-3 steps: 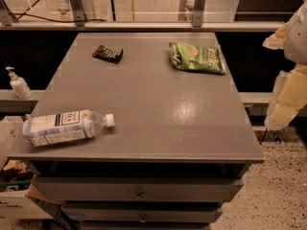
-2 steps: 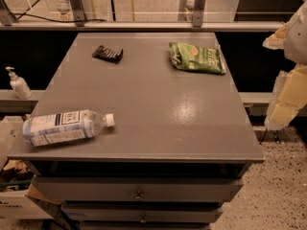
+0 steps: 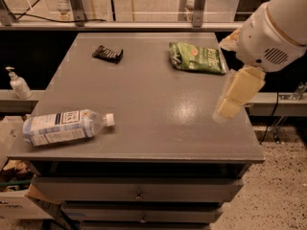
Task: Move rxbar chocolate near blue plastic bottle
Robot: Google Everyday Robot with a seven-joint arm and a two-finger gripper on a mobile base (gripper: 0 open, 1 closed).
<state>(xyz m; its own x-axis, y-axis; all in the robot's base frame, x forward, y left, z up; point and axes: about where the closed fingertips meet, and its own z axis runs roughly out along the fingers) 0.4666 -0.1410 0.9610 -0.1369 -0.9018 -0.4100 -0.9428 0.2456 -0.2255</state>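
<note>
The rxbar chocolate (image 3: 107,54), a small dark bar with white lettering, lies flat at the far left of the grey table (image 3: 153,104). The blue plastic bottle (image 3: 64,127) lies on its side at the near left corner, its white cap pointing right. My gripper (image 3: 226,110) hangs on the white arm over the table's right edge, far from both the bar and the bottle. It holds nothing that I can see.
A green chip bag (image 3: 195,57) lies at the far right of the table, just behind the arm. A small white pump bottle (image 3: 18,84) stands on a ledge left of the table. Drawers sit under the tabletop. Boxes stand on the floor at left.
The arm has swung in from the right, so the gripper now hangs over the table's right edge. The bar, bottle and chip bag have not moved.
</note>
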